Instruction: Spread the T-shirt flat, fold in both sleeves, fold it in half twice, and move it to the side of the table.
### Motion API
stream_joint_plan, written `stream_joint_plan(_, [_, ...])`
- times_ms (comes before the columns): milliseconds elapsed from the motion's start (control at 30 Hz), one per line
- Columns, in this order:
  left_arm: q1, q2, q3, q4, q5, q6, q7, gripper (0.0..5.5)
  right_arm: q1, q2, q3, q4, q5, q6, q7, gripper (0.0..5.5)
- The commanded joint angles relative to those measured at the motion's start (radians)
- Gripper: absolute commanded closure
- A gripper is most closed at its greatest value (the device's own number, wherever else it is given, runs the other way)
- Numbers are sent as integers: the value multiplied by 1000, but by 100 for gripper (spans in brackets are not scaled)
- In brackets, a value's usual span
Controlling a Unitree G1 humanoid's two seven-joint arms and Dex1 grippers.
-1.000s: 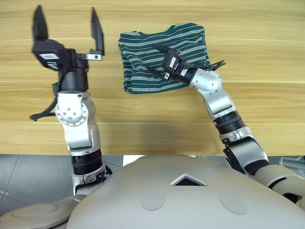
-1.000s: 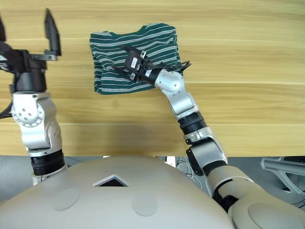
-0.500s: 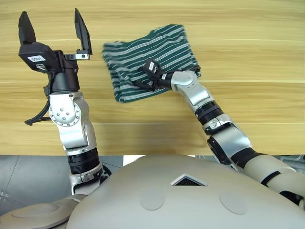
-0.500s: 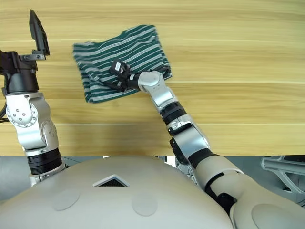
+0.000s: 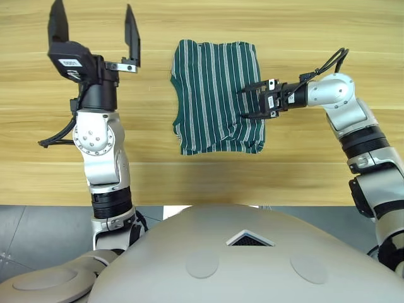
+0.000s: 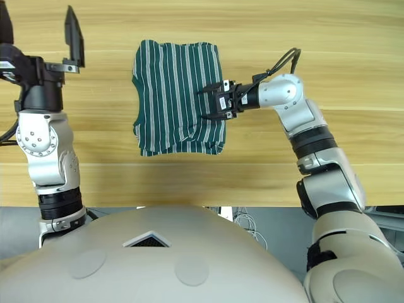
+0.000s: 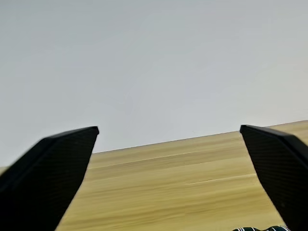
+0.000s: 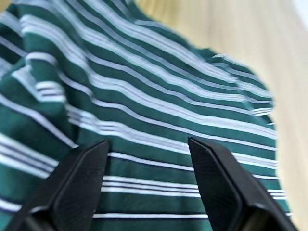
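The folded T-shirt [image 5: 214, 95], dark green with thin white stripes, lies as a compact rectangle in the middle of the wooden table [image 5: 328, 38], its stripes running away from me. My right gripper [image 5: 250, 101] is level with the table at the shirt's right edge, open, its fingertips over the cloth without pinching it. In the right wrist view its two black fingers [image 8: 72, 187] stand apart with striped fabric [image 8: 159, 110] close beyond them. To the left of the shirt my left gripper [image 5: 95, 28] is raised with its fingers pointing up, open and holding nothing.
Bare light wood planks surround the shirt on every side, with wide room at the far right [image 5: 353, 25] and far left. The table's near edge [image 5: 208, 205] runs just in front of me. A pale wall [image 7: 154, 57] rises behind the table.
The shirt has turned about a quarter turn and slid nearer. My right gripper has come off its top and swung out to its right edge.
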Motion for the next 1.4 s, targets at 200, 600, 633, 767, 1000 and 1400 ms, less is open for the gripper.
stream_joint_plan(200, [45,258,-114,149,119,-205,-272,12,111,-118,-146,-95,251,56,166,245])
stream_joint_plan(600, [175,673,-50,340,72,-381,-673,10,247,-192,-115,70,53,-114,166,183])
stream_joint_plan(633, [170,662,-80,328,86,-384,-679,10,250,-184,-101,60,41,-123,162,183])
stream_joint_plan(767, [163,630,-215,339,175,-412,-694,10,231,-138,-69,23,-13,-164,91,183])
stream_joint_plan(1000, [89,567,-324,475,313,-490,-607,10,235,-118,-29,-27,-46,-173,41,183])
stream_joint_plan(1400, [18,528,-435,562,365,-590,-506,10,238,-118,-14,-63,-37,-132,10,359])
